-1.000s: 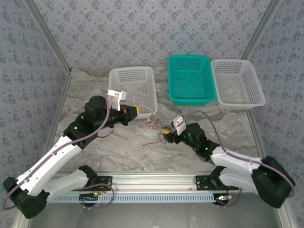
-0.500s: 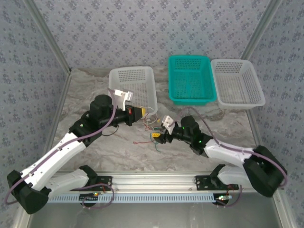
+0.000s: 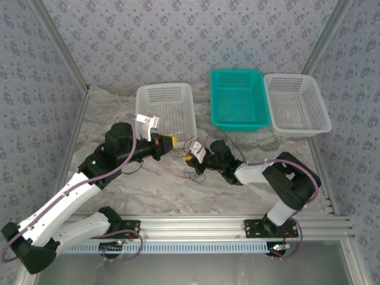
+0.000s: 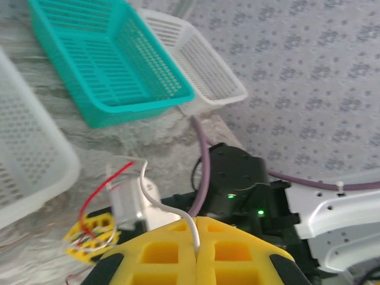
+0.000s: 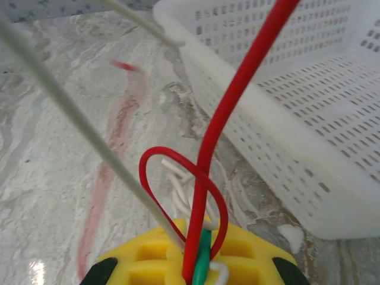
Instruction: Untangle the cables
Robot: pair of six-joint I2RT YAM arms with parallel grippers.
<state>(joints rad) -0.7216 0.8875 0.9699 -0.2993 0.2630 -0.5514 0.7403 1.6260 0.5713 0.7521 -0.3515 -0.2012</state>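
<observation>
My left gripper (image 3: 173, 141) hangs just in front of the white basket (image 3: 166, 107), its yellow fingers (image 4: 237, 249) shut on a pale cable (image 4: 155, 202). My right gripper (image 3: 191, 157) sits close to its right, a little nearer me, shut on a bundle of red (image 5: 237, 89), green (image 5: 203, 255) and pale (image 5: 71, 113) cables. The red one loops just ahead of the right gripper's fingers (image 5: 148, 258). Thin cables (image 3: 189, 146) stretch between the two grippers, and loose ends (image 3: 193, 175) dangle to the table below the right gripper. The right gripper's yellow fingers (image 4: 92, 234) appear in the left wrist view.
A teal basket (image 3: 237, 98) and a second white basket (image 3: 297, 101) stand at the back right. The near white basket's wall (image 5: 285, 136) is close beside the right gripper. Marbled table (image 3: 148, 184) lies open in front.
My right gripper has moved left, up close to the left gripper, carrying its bundle. The red cable that lay on the table has been drawn along. The left gripper barely shifted.
</observation>
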